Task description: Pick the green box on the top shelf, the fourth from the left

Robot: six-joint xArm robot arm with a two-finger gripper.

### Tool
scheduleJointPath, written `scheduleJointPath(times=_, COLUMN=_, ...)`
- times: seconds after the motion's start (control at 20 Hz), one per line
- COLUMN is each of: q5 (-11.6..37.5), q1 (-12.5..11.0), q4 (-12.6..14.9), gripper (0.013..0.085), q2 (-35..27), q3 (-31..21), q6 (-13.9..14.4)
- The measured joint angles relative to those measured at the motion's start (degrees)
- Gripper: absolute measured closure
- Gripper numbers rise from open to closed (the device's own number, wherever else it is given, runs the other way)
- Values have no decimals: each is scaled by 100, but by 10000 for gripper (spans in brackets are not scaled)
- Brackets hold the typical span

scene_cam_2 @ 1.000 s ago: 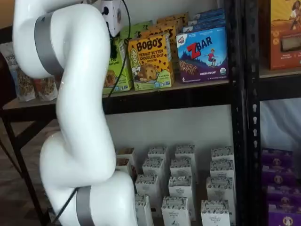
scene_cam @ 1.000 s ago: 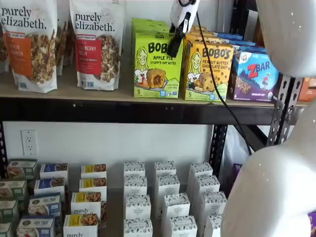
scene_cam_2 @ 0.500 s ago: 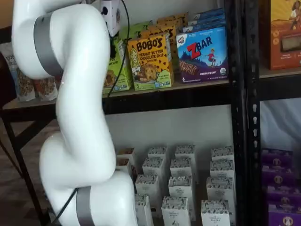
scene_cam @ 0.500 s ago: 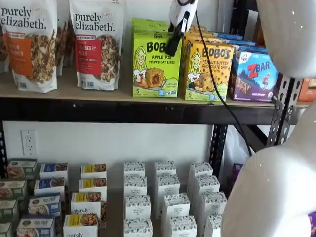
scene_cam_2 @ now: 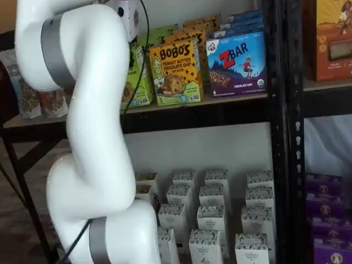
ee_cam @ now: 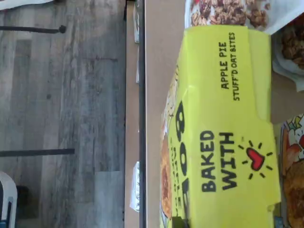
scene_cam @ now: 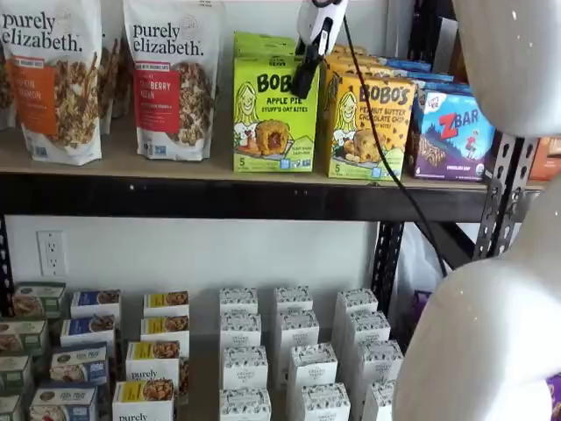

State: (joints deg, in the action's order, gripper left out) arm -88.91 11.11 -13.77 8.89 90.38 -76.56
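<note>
The lime-green Bobo's Apple Pie green box [scene_cam: 273, 114] stands at the front of the top shelf [scene_cam: 114, 158], with more green boxes behind it. My gripper [scene_cam: 306, 77] hangs from above at the box's upper right corner. One black finger lies over its front face, and the box moves with it. The wrist view looks down on the box's top flap [ee_cam: 223, 128], close up, over the shelf board [ee_cam: 159, 71]. In a shelf view the box [scene_cam_2: 137, 77] is half hidden behind my arm [scene_cam_2: 88, 137].
A yellow-orange Bobo's box [scene_cam: 368, 123] stands just right of the green box, a small gap between them, then a ZBar box [scene_cam: 456, 132]. Granola bags [scene_cam: 171, 79] stand to its left. A black cable [scene_cam: 386, 149] hangs from the gripper. Small boxes [scene_cam: 298, 351] fill the lower shelf.
The green box and my gripper have shifted together a little to the left and slightly up, away from the yellow-orange box.
</note>
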Motion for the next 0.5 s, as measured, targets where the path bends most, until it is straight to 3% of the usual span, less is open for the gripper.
scheduleJointPath(times=0.5, q5=-420, q1=17, q4=-54, gripper=850, q2=-22, q3=251, q6=73)
